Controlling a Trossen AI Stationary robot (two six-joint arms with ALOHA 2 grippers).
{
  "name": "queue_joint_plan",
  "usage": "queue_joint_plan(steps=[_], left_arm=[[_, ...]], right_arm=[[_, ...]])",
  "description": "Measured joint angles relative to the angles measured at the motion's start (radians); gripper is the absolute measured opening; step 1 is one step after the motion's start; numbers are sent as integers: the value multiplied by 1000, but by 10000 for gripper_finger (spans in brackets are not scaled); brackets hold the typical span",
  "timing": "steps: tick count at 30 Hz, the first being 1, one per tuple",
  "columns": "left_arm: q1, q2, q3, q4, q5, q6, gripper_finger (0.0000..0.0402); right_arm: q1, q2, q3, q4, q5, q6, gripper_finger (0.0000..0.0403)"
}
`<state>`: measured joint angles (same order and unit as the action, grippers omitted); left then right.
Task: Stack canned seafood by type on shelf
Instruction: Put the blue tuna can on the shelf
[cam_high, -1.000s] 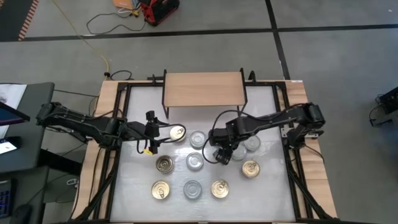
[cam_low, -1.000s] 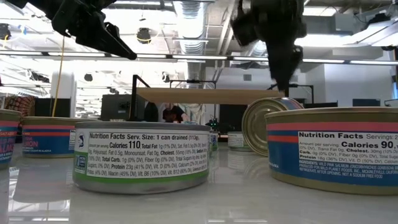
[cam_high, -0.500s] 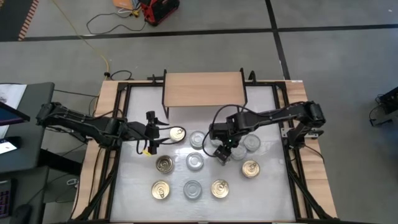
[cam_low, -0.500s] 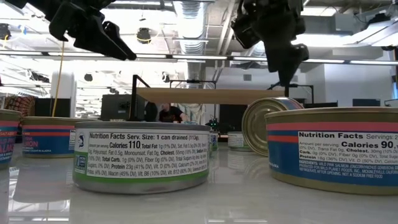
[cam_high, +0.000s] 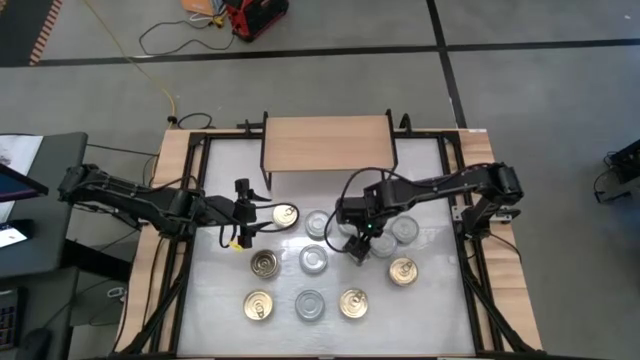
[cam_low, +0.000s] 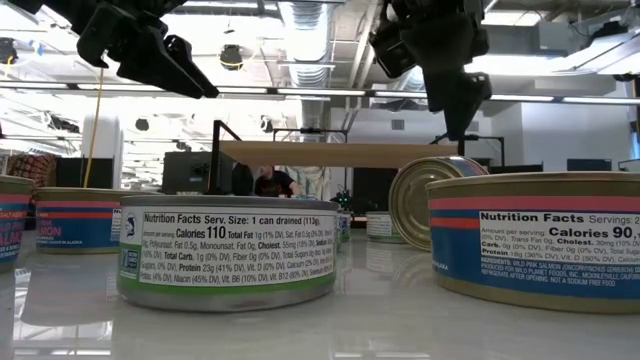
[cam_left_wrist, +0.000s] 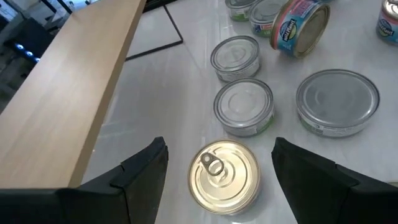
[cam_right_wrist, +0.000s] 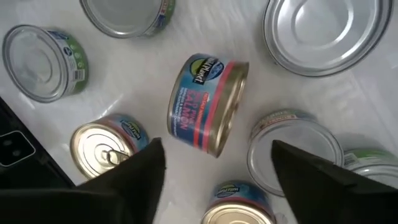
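The canned seafood stands as several gold-topped and silver-topped tins on the white table in front of the light-wood shelf (cam_high: 325, 143). One blue-and-pink tin (cam_right_wrist: 208, 106) is tipped up on its rim (cam_low: 430, 203), leaning over; what props it is hidden. My right gripper (cam_right_wrist: 214, 149) hangs open straight above this tin, pointing down and clear of it. My left gripper (cam_left_wrist: 217, 149) is open at the table's left, its fingers on either side of and above a gold-topped tin (cam_left_wrist: 225, 174) without touching it.
Silver-topped tins (cam_left_wrist: 244, 106) stand upright between the two grippers, close together. More tins (cam_high: 309, 304) sit in a row toward the near edge. The shelf's board (cam_left_wrist: 68, 93) lies bare beside my left gripper. Black frame rails (cam_high: 190, 250) border the table.
My right gripper has rolled a little about its wrist above the tipped tin, and its fingers now stand wider apart. The tipped tin has stayed on its rim.
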<state>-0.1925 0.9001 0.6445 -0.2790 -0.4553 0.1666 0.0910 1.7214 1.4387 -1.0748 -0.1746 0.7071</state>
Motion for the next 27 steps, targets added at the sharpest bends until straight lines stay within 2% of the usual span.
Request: queue_joint_plan(steps=[3,9,14,19,23,27], left_arm=[[0,0,0,-1,0,-3,277],[0,0,0,-2,4,-6,277],[0,0,0,-3,4,-6,277],[0,0,0,-1,4,-6,277],[0,0,0,0,-3,-2,277],[0,-14,0,-1,-38,-3,277]], right_arm=[[-2,0,0,-2,4,1,390],[-2,12,0,34,30,60,367],[58,48,9,39,51,96,382],[114,112,51,-36,119,98,395],[130,161,98,-109,176,113,396],[129,185,117,-95,203,135,396]])
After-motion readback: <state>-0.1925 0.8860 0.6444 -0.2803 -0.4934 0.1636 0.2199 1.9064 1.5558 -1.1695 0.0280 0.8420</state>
